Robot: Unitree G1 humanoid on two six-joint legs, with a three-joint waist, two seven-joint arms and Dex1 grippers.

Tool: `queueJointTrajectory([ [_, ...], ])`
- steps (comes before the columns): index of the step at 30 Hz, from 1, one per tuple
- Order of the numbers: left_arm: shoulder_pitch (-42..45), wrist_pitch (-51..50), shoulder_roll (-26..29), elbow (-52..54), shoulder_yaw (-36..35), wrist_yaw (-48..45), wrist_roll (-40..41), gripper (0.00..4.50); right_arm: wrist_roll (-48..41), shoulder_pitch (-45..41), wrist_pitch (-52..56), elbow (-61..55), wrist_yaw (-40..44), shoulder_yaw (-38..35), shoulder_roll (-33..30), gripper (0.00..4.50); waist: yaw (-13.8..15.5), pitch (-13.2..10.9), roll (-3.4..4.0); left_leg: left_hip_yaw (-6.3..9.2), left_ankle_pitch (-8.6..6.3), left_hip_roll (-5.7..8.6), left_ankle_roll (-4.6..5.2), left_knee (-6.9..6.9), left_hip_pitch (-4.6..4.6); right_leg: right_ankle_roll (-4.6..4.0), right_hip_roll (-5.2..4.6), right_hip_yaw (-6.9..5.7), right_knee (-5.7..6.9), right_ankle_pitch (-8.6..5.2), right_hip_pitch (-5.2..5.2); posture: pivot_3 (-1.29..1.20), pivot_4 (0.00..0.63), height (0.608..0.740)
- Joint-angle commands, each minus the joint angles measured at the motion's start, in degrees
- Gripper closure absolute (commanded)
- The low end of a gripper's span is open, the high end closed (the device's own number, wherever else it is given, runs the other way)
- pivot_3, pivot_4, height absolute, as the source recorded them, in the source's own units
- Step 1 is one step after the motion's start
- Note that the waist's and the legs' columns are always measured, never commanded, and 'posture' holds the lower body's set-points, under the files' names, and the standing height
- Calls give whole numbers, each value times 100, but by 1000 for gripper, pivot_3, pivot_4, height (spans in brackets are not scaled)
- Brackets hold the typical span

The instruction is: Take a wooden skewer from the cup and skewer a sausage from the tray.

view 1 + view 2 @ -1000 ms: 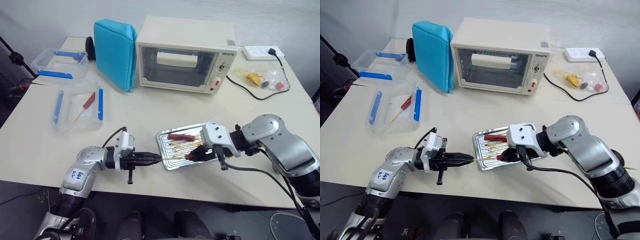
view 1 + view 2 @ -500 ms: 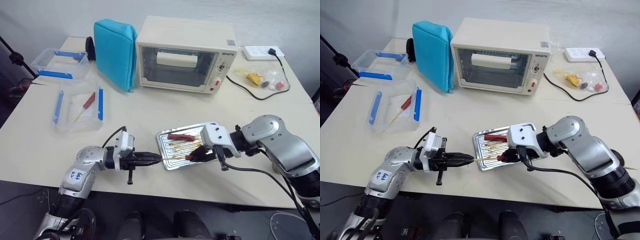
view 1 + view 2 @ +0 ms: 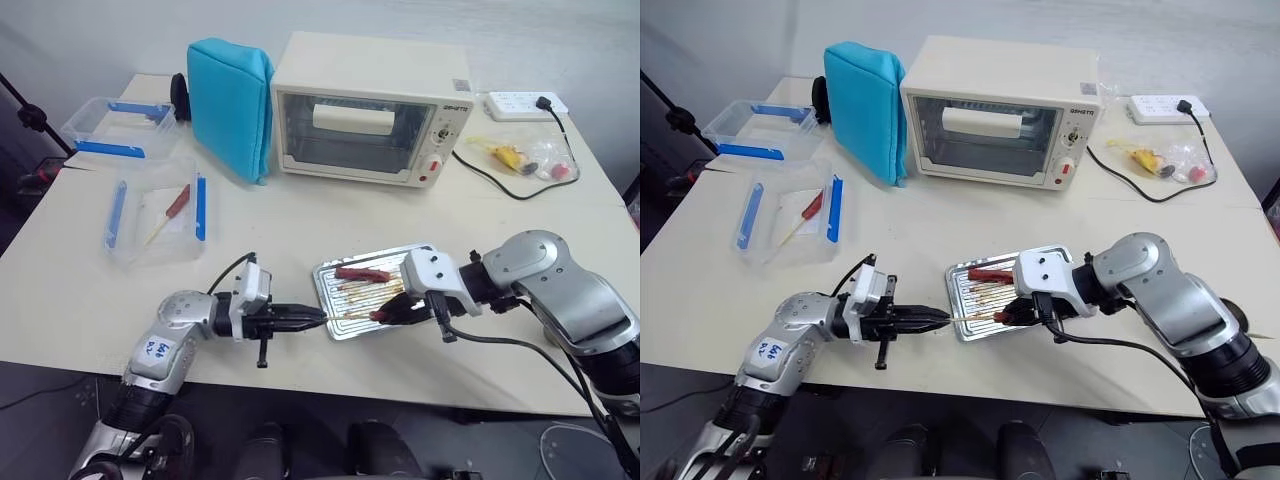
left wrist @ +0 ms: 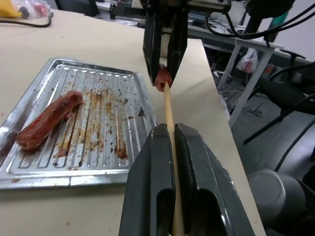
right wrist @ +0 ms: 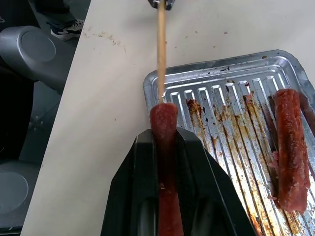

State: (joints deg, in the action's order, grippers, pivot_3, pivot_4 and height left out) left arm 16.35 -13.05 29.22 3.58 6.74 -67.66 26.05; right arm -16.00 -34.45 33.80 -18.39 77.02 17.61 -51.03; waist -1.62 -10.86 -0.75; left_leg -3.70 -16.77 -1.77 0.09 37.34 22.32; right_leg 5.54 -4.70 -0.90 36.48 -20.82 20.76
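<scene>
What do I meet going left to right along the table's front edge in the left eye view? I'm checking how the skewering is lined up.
Left gripper shut on the wooden skewer → near corner of the tray → sausage → right gripper shut on that sausage.

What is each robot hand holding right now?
Left end effector: closed on the wooden skewer.
Right end effector: closed on the sausage, which touches the skewer's tip.
</scene>
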Motion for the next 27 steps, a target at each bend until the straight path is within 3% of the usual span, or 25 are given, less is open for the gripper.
queueJointTrajectory([
  [1,-42,47,34,65,-64,-8,6,4500,-76,-22,-62,-112,32,-181,-90,4254,3,0,0,0,0,0,0,0,0,0,-1,0,0,0,0,0,150,740],
  [27,424,108,-569,-192,334,47,-186,4500,-162,-151,6,-258,45,-41,73,4254,7,0,0,0,0,1,0,4,0,0,0,-1,1,0,-1,0,150,740],
])
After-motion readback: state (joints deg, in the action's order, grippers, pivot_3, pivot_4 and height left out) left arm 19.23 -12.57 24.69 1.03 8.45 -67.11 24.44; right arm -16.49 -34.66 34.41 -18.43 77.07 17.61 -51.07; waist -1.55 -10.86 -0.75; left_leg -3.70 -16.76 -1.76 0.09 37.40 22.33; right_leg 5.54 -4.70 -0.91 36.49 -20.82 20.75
